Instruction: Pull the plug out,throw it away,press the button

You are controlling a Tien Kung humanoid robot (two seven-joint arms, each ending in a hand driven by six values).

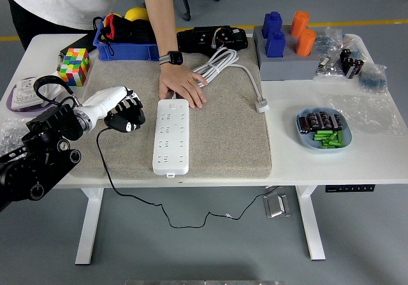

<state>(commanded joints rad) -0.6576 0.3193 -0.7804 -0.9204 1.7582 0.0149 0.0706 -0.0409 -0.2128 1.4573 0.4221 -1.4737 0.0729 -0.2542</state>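
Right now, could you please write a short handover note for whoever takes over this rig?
Left hand: shut on the black plug, held left of the white power strip, clear of its sockets; its black cord hangs over the table's near edge.
Right hand: not in view.
The power strip lies on the grey mat; a person's hand rests at its far end.
Done: plug pulled out.
Left: throw the plug away, then press the strip's button; I cannot make out the button from here.
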